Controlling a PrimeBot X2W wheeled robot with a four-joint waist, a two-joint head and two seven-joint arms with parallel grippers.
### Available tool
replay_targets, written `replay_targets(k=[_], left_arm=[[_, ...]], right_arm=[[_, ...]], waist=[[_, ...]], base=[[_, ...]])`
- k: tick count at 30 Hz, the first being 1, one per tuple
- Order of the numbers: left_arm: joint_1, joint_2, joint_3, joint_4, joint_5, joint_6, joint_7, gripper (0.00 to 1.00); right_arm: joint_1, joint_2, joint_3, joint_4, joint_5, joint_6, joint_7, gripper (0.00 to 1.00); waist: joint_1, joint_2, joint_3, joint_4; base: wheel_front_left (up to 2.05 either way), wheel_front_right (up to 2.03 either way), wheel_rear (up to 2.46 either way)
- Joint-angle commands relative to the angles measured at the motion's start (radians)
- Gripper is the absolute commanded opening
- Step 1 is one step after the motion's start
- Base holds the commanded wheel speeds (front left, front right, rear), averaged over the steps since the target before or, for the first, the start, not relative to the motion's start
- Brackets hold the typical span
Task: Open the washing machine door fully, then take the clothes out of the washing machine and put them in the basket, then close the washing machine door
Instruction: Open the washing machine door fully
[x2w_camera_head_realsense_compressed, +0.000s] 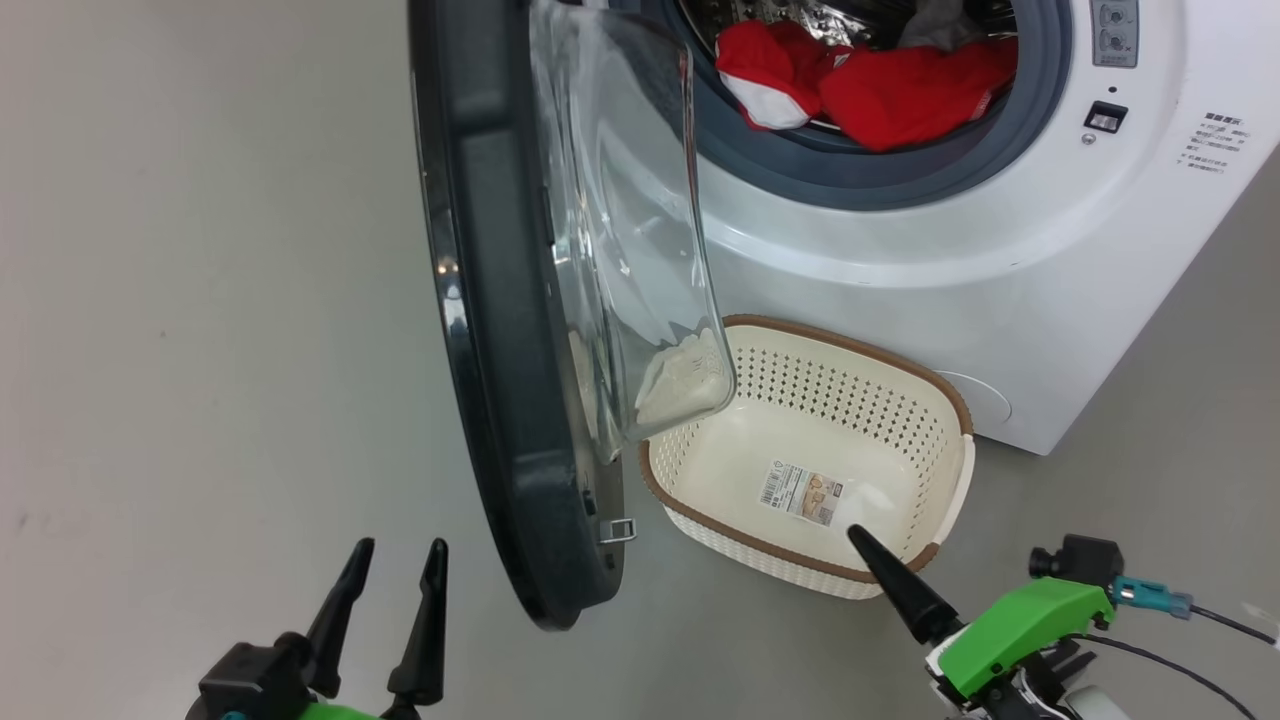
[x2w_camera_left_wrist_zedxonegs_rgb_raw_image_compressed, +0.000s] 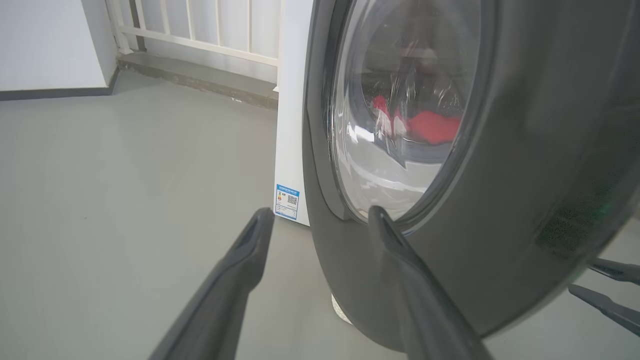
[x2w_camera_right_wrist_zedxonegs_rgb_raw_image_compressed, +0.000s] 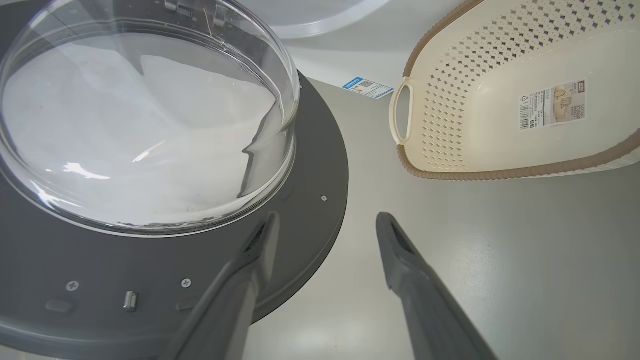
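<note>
Nearest, at seven o'clock of the head view: left gripper (x2w_camera_head_realsense_compressed: 401, 545), fingers spread wide, holding nothing. At five o'clock: right gripper (x2w_camera_right_wrist_zedxonegs_rgb_raw_image_compressed: 326, 216), likewise splayed and unloaded, one dark fingertip overlapping the near rim of the basket (x2w_camera_head_realsense_compressed: 850, 345); contact unclear.

Between the two: washing machine door (x2w_camera_head_realsense_compressed: 500, 300), swung out and edge-on, running from twelve down to six, lower edge at three o'clock from the left gripper. From the left wrist view, one finger across the door's glossy outer rim, the other over bare floor (x2w_camera_head_realsense_compressed: 200, 300); touching or not, cannot tell. From the right wrist view, one finger over the door's inner face below the glass bowl window (x2w_camera_right_wrist_zedxonegs_rgb_raw_image_compressed: 145, 120), the other over a bare strip of floor between door edge and basket.

Just right of centre: basket upright on the floor, paper label (x2w_camera_head_realsense_compressed: 803, 492) on its bottom, far rim close before the washing machine (x2w_camera_head_realsense_compressed: 950, 260). Wide open floor from eight to eleven.

Farthest, at one o'clock: clothes (x2w_camera_head_realsense_compressed: 900, 95), red with white, heaped in the drum mouth, spilling onto the grey rubber ring (x2w_camera_head_realsense_compressed: 880, 185).
</note>
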Motion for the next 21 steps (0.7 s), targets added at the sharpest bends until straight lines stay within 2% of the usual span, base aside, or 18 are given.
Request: replay_targets(k=[1, 7, 12, 16, 21], left_arm=[[-0.011, 0.011, 0.037, -0.023, 0.012, -0.005, -0.009, 1.00], [-0.008, 0.011, 0.038, -0.022, 0.013, -0.005, -0.009, 1.00], [-0.005, 0.011, 0.037, -0.020, 0.013, -0.005, -0.009, 1.00], [-0.002, 0.011, 0.037, -0.019, 0.014, -0.005, -0.009, 1.00], [0.000, 0.011, 0.039, -0.021, 0.015, -0.005, -0.009, 1.00]], right_arm=[[0.006, -0.012, 0.027, -0.010, -0.021, 0.008, -0.032, 1.00], [-0.001, -0.044, 0.051, 0.028, -0.074, 0.008, -0.131, 1.00], [-0.018, -0.087, 0.108, 0.086, -0.196, 0.008, -0.276, 1.00], [-0.031, -0.095, 0.118, 0.117, -0.274, 0.008, -0.316, 1.00], [-0.020, -0.083, 0.009, 0.078, -0.467, 0.008, -0.319, 1.00]], waist=[[-0.0001, 0.0000, -0.001, -0.003], [-0.0001, 0.0000, -0.005, -0.010], [-0.0001, 0.0000, -0.011, -0.012], [-0.0001, 0.0000, -0.016, -0.015], [-0.0001, 0.0000, -0.015, -0.017]], base=[[0.00, 0.00, 0.00], [0.00, 0.00, 0.00], [0.00, 0.00, 0.00], [0.00, 0.00, 0.00], [0.00, 0.00, 0.00]])
